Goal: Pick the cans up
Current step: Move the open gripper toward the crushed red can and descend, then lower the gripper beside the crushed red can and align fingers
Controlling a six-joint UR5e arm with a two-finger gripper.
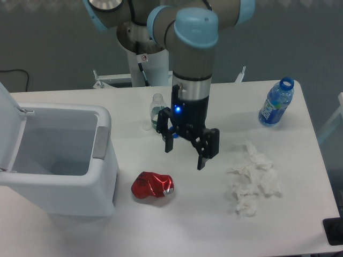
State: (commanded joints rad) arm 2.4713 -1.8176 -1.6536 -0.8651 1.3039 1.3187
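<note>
The crushed red can [153, 186] lies on the counter [203, 225] beside the open bin [59, 160], untouched. The gripper [185, 153] hangs above and to its right, jaws spread and empty. It should centre over the can, align the fingers across its narrower width, then descend before closing.

Even cool light, soft shadows, sharp

Shiny red can [153, 186], black hand [185, 157], white bin [102, 176], blue-labelled bottle [276, 103].
</note>
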